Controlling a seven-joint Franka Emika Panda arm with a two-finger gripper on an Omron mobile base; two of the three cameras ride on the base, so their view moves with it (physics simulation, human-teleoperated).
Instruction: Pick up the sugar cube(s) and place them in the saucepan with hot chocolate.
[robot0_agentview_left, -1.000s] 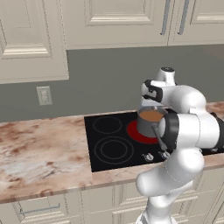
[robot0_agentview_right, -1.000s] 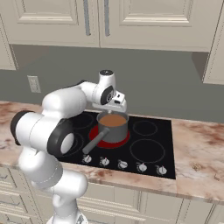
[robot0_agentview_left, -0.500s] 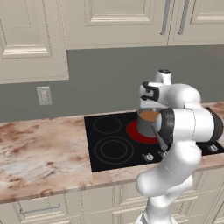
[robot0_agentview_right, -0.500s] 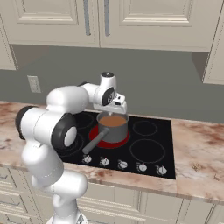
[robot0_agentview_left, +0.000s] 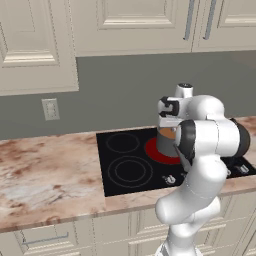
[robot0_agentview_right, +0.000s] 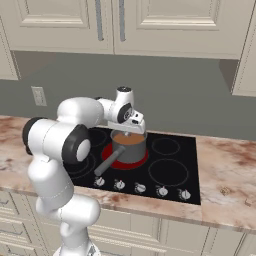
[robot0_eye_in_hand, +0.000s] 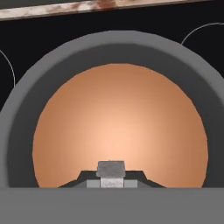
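From my station I have the gripper hanging straight above the saucepan, its two dark tips drawn together on a small pale grey sugar cube that sits pinched between them at the 6 o'clock edge of the hand view. Beneath the cube lies the hot chocolate, a smooth light-brown round that reaches out to the grey pot wall on all sides. In the right base view the saucepan stands on the glowing red burner of the black cooktop, with its long straight handle pointing toward 7 o'clock, down to the row of knobs along the front edge. In the left base view the white arm covers most of the pot; I see its grey side at 9 o'clock from the elbow. The marbled counter runs out to either side of the cooktop.
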